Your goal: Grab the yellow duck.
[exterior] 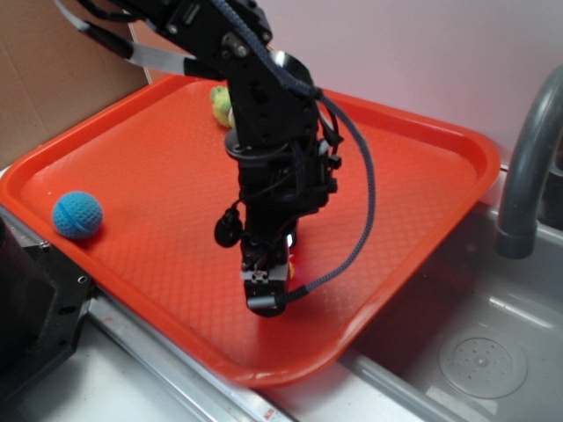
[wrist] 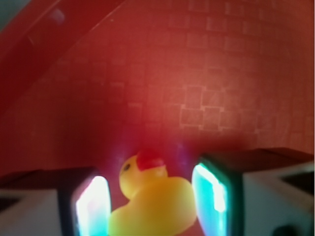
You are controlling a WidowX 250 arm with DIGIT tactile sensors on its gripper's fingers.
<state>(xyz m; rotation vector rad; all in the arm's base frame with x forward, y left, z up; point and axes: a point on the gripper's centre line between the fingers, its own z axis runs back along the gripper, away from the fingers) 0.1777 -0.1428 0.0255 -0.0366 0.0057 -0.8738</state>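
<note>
Hand (wrist: pixel 160 196) down on orange tray (exterior: pixel 422 176), yellow duck (wrist: pixel 155 204) betw fingers (wrist: pixel 92 201); grip unclear—cannot tell. Lift left.

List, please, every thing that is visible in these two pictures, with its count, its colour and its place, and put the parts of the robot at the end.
yellow duck: one, yellow with a red beak, on the tray between the fingers; hidden by the arm in the exterior view.
blue ball: one, blue, knitted, near the tray's left edge.
green plush toy: one, green-yellow, at the tray's far side, partly behind the arm.
tray: one, orange-red, lying over the sink.
sink: one, grey metal, below the tray at the right.
faucet: one, grey, at the right edge.
cardboard: brown, upper left.
arm: one, black, over the tray's middle.
fingers: two, either side of the duck, contact unclear.
</note>
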